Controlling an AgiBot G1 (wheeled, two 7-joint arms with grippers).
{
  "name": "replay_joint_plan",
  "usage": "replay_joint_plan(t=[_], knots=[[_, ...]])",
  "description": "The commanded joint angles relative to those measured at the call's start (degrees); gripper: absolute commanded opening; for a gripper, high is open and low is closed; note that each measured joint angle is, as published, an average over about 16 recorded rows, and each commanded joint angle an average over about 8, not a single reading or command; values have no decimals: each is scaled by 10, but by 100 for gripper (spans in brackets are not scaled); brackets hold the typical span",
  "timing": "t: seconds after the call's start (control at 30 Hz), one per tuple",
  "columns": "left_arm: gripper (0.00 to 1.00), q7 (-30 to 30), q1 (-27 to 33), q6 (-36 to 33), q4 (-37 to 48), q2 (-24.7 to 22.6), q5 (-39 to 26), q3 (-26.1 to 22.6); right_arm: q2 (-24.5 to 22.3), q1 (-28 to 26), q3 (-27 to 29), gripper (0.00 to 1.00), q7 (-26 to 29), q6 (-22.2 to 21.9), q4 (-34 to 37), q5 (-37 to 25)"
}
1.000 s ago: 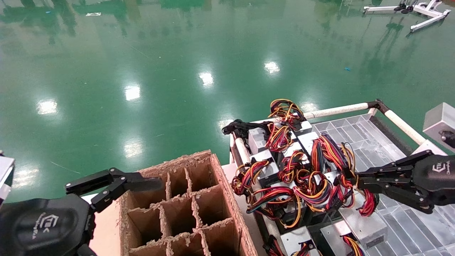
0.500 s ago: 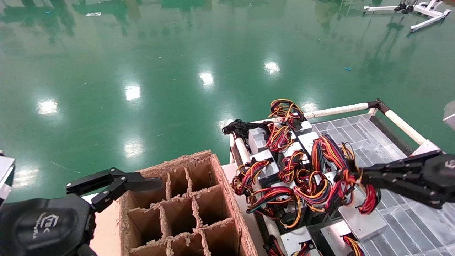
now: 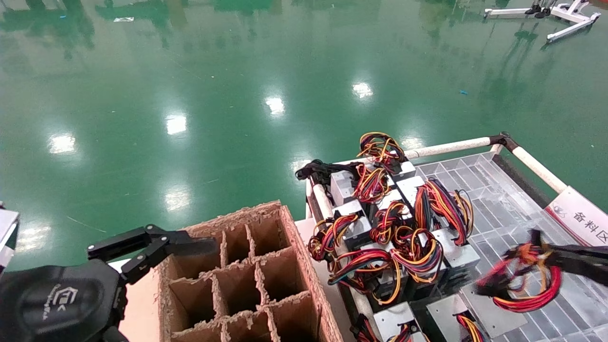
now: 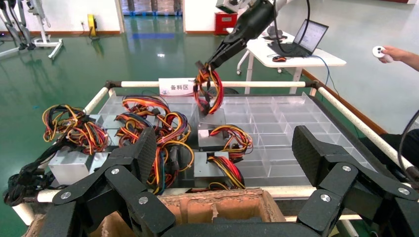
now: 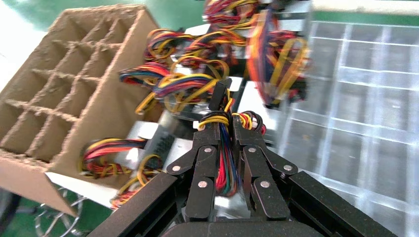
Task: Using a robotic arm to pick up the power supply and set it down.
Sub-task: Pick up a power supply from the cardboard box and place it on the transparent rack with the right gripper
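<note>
Parked at far left over the partitioned cardboard box (image 3: 247, 275), left tool (image 3: 156, 247) spread and empty. Mid-frame, remaining power supplies (image 3: 380, 228) heaped in the clear tray (image 3: 498, 190). At right, right tool (image 5: 228, 136) clenched on the wire bundle (image 3: 522, 280) of one power supply (image 4: 211, 118), only its harness raised, the metal case still resting on the tray below. Lift under way; likely next, a carry leftward to a box cell, keeping dangling wires free of neighbours.
</note>
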State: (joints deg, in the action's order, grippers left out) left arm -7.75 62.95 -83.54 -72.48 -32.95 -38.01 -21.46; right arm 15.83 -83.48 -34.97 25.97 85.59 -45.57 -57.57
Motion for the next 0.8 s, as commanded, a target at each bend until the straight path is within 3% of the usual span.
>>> replay_joint_plan(t=[0.03, 0.4, 0.8], knots=[[100, 0, 0, 0, 0, 0, 0, 0, -11, 18, 3, 0, -29, 0, 23, 14], [100, 0, 0, 0, 0, 0, 0, 0, 9, -30, 12, 0, -90, -23, 61, -22], [100, 0, 0, 0, 0, 0, 0, 0, 22, -80, -5, 0, -56, 5, 44, -76]])
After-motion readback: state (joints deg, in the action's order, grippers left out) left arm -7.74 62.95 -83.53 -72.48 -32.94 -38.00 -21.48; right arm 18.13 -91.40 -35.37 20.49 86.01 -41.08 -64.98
